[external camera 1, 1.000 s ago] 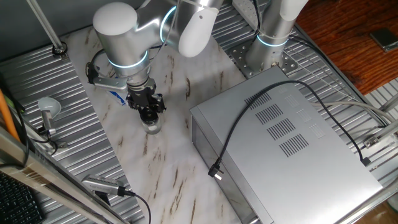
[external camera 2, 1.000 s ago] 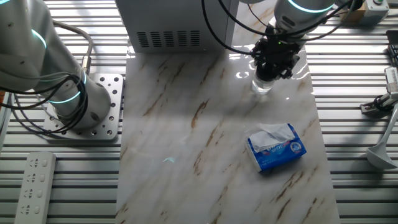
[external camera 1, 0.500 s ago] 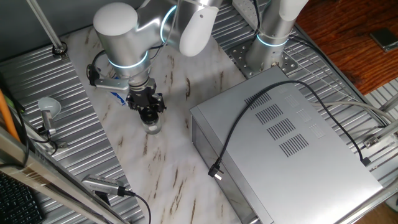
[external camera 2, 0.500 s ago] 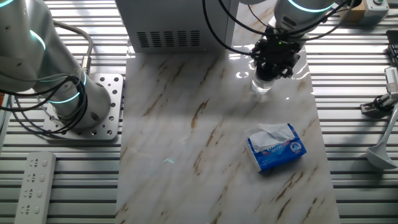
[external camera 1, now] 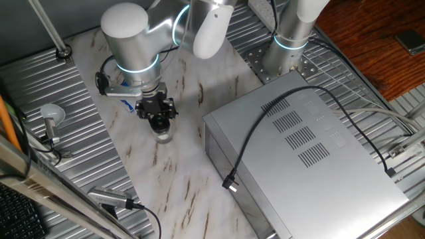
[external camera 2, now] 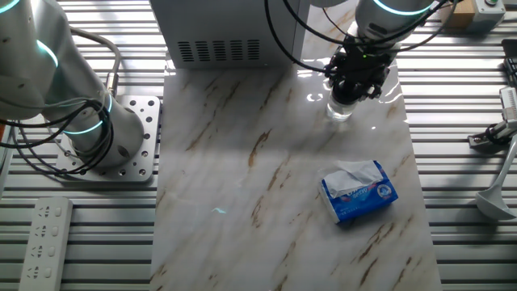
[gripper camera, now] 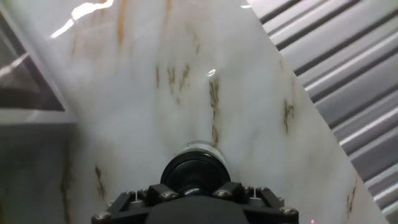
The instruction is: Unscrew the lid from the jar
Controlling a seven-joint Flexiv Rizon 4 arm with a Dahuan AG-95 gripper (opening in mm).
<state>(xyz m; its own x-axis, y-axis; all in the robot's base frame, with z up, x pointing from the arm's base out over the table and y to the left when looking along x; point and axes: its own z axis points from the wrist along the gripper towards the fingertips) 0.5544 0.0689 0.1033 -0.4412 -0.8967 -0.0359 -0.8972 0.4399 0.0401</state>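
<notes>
Between the earlier pictures and this moment almost nothing had shifted: only the wrist of the silver robot arm (external camera 1: 133, 46) had turned a little above the same spot, and the small clear glass jar (external camera 1: 163, 135) had stayed where it was. Going from left to right in one fixed view, the jar stood upright on the white marble-patterned table top (external camera 1: 179, 179), near its left side and well apart from the big grey metal box (external camera 1: 305, 153) on the right. The black two-finger gripper (external camera 1: 159, 119) was directly over the jar and its fingers were pressed around the small round black screw cap (gripper camera: 194, 173), as far as the pictures allowed me to see; the contact itself was hidden by the gripper body. In the other fixed view the blue-and-white tissue packet (external camera 2: 359, 191) lay near the jar but not touching it. I judged the main risk was that nothing held the jar body, so on the smooth table it could rotate together with the cap and the thread would not open. If the grip was too weak, the fingers could slip on the cap; a sideways pull could tip the jar.
</notes>
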